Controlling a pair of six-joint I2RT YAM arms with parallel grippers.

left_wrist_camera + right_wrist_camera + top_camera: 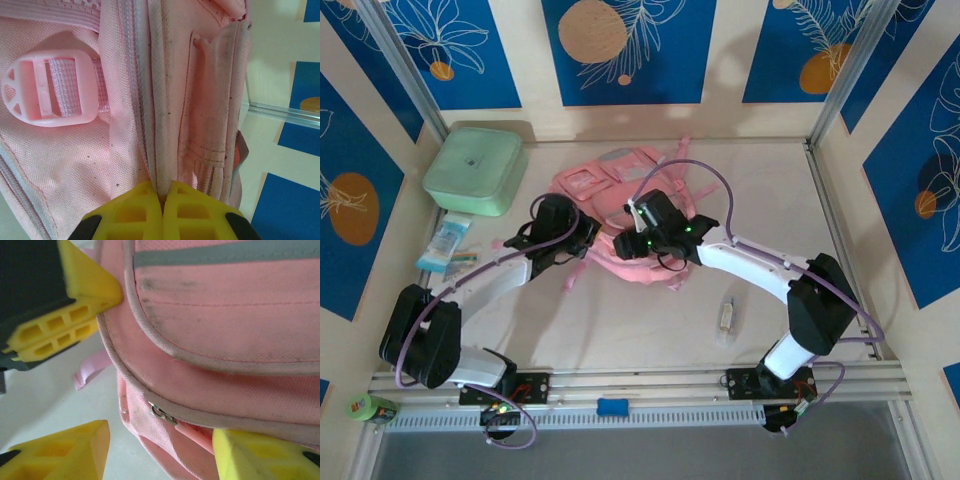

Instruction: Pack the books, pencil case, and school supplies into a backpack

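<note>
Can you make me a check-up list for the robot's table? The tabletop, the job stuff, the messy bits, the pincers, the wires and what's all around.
Surface: pale table, flat, no spills seen.
Job's things: pink backpack lying mid-table; small wrapped stick lying apart, by the right arm.
Clutter: mint-green box at back left; pale blue packets in front of it; green roll and small blue thing by the front rail.
Grippers: left pincer shut on a fold of the backpack; right pincer open at the backpack's zipper edge.
Cables: purple cables looping along both arms; no snag seen.
Surroundings: blue leaf-print wall panels; metal frame posts.
</note>
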